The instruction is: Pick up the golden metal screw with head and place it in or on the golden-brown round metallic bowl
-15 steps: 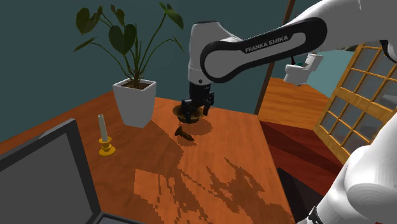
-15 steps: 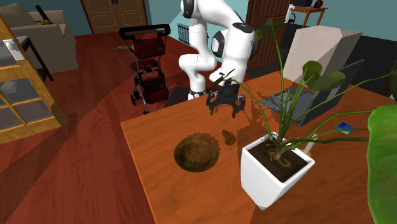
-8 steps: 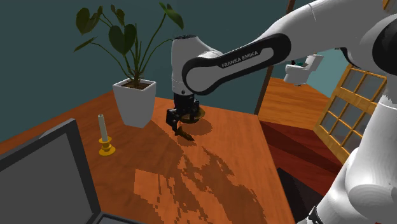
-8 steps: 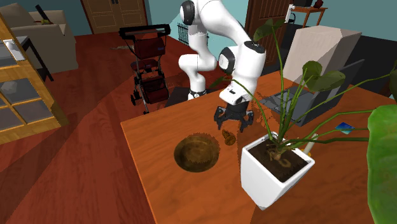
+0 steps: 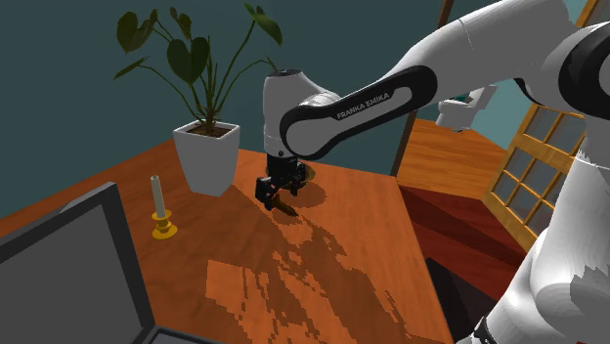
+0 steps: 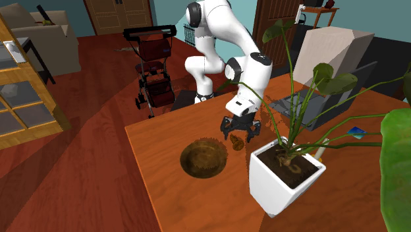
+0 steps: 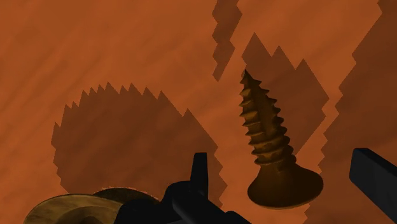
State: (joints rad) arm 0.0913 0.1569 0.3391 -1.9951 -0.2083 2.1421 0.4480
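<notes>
While the black gripper (image 6: 238, 129) hovers low, fingers spread wide and holding nothing, the golden screw (image 7: 270, 143) rests between them on the wooden table (image 6: 155, 148), near the round bowl (image 6: 205, 159).

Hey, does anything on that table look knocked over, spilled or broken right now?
Nothing stands out. The screw rests intact on the table between the open jaws; the bowl, the potted plant and the candle all stand upright, nothing spilled.

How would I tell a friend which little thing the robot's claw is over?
Start at the orange-brown table with the white plant pot. Beside the round brown bowl, under the open black gripper, is a golden-brown screw. It alone is threaded, tapering from a flat head to a point.
</notes>
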